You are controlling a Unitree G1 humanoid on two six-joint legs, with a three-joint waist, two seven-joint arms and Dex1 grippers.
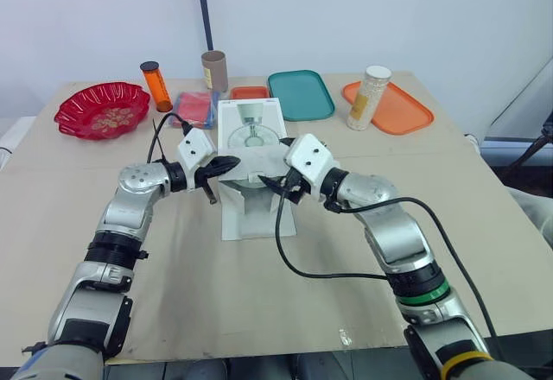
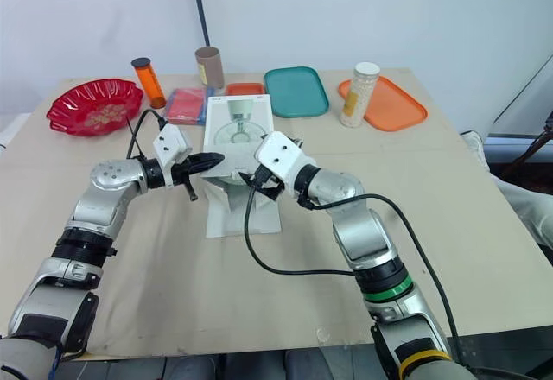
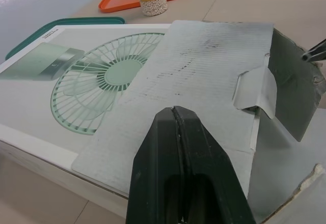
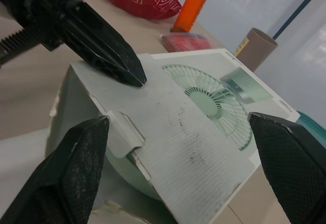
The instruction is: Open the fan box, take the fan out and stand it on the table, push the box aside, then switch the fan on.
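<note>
Left gripper (image 1: 228,165): fingers pressed together, holding nothing, tips resting on the near-left corner of the raised flap (image 3: 204,71).

Fan box (image 1: 251,128) lies flat at table centre, print up, long axis running away from me, open end facing me. Something pale green under the flap, probably the fan; not out yet.

Right gripper (image 1: 282,173): spread wide, empty, straddling the flap at the box's open end from the right. It's the nearer one to the opening, so I'd pull toward me along the long axis. The flap overhangs the opening, which is the main obstruction.

Behind the box: red dish (image 1: 102,110), orange bottle (image 1: 156,86), red packet (image 1: 194,108), cardboard tube (image 1: 213,71), teal tray (image 1: 300,94), bead jar (image 1: 369,97), orange tray (image 1: 402,110).
</note>
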